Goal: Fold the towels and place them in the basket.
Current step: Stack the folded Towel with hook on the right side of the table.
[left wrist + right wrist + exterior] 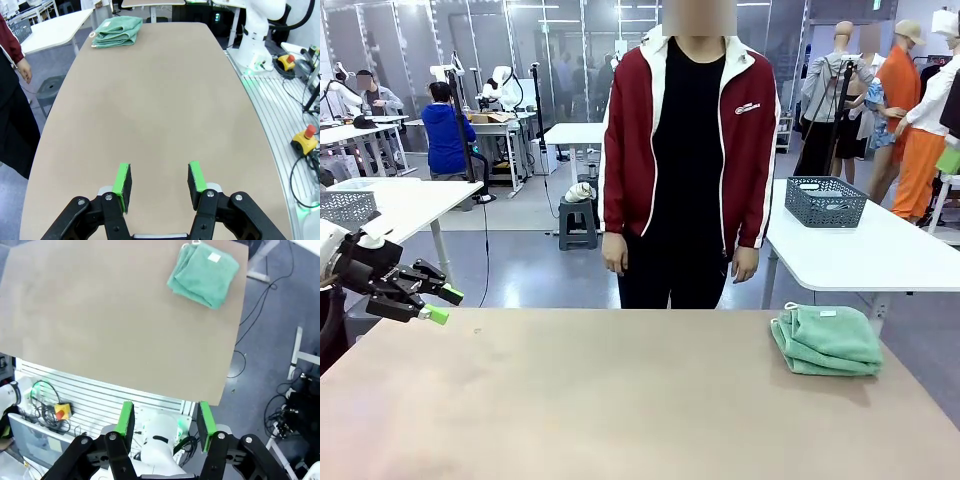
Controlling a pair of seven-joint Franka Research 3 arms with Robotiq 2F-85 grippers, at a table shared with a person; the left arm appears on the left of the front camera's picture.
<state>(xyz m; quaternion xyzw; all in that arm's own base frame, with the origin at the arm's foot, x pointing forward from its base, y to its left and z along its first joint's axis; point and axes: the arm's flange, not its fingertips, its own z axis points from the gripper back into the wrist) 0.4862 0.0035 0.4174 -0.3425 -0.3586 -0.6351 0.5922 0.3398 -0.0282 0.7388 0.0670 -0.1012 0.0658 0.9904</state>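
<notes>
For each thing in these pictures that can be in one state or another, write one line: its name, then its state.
towels: folded, stacked at the table's far right corner, untouched.
left gripper: open, empty, above the table.
right gripper: open, empty, high over the table's near edge.
basket: upright on the white table behind; contents cannot be told.
person's hands: hanging at the sides, empty.

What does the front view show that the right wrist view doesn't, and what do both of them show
Front view only: the person standing at the far edge with arms down, a dark grey basket on the white side table behind, and the left gripper, jaws open and empty, over the table's left end. Right wrist view only: the right gripper, jaws open and empty, high above the robot's side of the table, with cables on the floor. Both: the brown table and the folded green towels near one corner.
</notes>
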